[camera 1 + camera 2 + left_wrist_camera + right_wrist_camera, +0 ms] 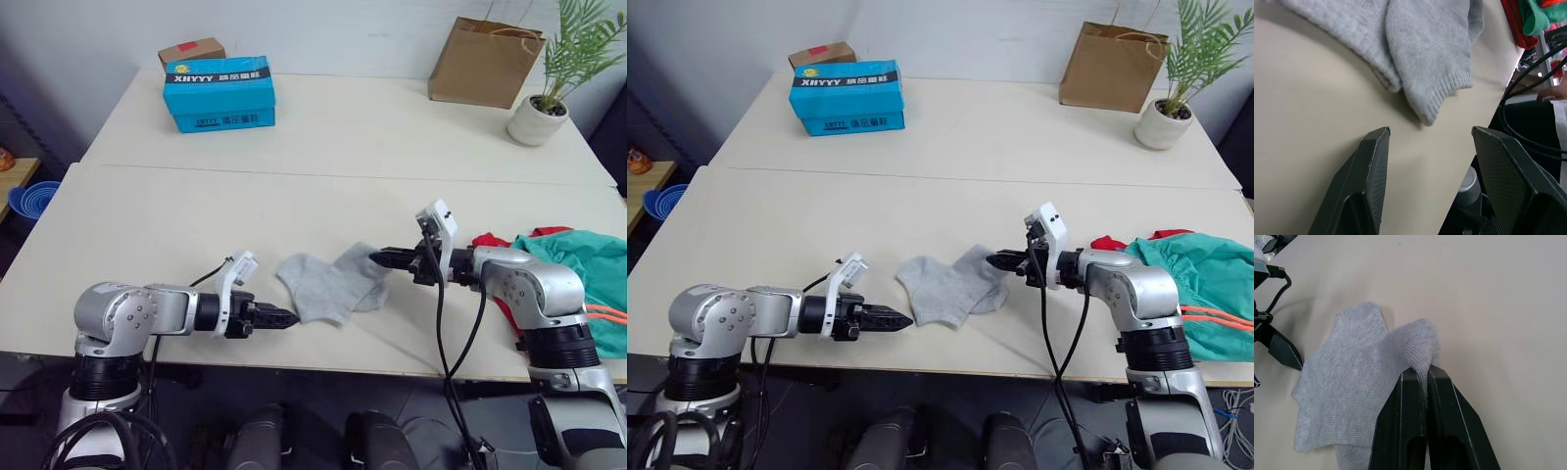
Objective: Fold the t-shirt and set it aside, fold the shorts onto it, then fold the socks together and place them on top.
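Note:
The two grey socks [328, 284] lie overlapping near the table's front edge, one partly over the other. My right gripper [384, 259] is shut on the right edge of the upper sock [1410, 345], its fingers pinched together on the knit. My left gripper [286, 318] hovers just left of the socks' front corner, open, with bare table between its fingers [1374, 161] and the sock cuffs [1440, 93] just ahead. At the table's right end lies the red t-shirt [489, 241], with the teal shorts [578, 259] heaped on it and the orange drawstring [607, 314] trailing out.
On the far table stand a blue box [219, 93], a small brown carton [191, 49], a brown paper bag [485, 61] and a potted plant [539, 116]. A blue bowl [29, 199] sits off the table's left side.

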Robot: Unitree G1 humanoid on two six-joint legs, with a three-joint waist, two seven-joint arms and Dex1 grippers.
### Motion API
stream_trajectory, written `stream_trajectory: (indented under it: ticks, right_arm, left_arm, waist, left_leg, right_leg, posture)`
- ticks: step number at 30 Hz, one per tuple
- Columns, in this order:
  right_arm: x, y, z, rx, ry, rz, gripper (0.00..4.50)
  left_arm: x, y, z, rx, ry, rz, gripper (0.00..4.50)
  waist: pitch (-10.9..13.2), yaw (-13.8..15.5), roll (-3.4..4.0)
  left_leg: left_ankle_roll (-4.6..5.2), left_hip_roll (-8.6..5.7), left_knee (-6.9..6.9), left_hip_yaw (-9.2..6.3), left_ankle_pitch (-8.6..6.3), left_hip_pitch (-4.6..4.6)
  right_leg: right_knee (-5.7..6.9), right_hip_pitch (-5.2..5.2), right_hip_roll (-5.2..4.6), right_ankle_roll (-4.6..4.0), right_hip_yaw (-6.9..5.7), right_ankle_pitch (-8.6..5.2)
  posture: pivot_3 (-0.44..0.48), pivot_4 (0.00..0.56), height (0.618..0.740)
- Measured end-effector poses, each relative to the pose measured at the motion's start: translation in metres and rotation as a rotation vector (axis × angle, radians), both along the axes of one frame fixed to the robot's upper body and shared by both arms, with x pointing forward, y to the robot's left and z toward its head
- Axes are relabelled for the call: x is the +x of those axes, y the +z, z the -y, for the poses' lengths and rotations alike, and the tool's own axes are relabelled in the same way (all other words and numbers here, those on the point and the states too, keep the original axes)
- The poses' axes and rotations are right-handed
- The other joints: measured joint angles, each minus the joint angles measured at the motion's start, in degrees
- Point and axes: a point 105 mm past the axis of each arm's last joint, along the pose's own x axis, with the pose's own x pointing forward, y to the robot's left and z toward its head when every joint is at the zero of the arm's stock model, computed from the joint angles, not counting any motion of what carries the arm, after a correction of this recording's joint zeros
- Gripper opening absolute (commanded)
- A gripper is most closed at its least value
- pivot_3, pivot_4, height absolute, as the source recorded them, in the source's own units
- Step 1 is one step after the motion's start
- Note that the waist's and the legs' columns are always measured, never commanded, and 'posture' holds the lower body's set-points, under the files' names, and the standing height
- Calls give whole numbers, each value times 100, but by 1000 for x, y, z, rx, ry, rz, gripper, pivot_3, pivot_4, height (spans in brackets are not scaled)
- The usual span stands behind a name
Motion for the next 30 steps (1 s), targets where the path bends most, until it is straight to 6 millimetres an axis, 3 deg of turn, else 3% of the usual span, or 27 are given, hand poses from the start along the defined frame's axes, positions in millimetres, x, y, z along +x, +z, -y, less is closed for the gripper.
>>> stream_trajectory:
  ticks: [8,12,18,24,30]
  right_arm:
    - [0,1,-1,-1,5,11,0]
    - [2,3,-1,-3,4,18,0]
    - [3,3,-1,-8,-2,21,0]
    - [2,3,0,-11,-3,19,0]
    - [-3,15,13,-21,-11,19,0]
  left_arm:
    - [6,-1,21,-2,0,14,2793]
    - [8,-3,29,5,-12,1,1880]
    - [6,-13,35,11,-16,-45,26]
    - [-1,-11,33,-23,-42,-76,26]
    - [-8,15,12,-124,-88,-64,26]
  waist:
    - [0,96,0]
    - [0,131,0]
    - [0,116,0]
    - [0,99,0]
    - [1,44,0]
  left_leg:
    - [-12,-6,4,0,-11,1]
    - [-11,-8,4,0,-11,1]
    - [4,-6,2,0,-3,0]
    - [-5,-3,0,0,-7,-1]
    - [-13,-2,-2,0,-12,-2]
  right_leg:
    - [-3,5,-3,4,0,2]
    - [-5,6,-3,4,0,3]
    - [-5,3,1,4,-1,2]
    - [-6,0,1,4,0,2]
    - [-8,-2,1,2,-1,1]
  posture:
    - [0,150,740]
    - [0,150,740]
    - [0,150,740]
    - [0,150,740]
    - [0,150,740]
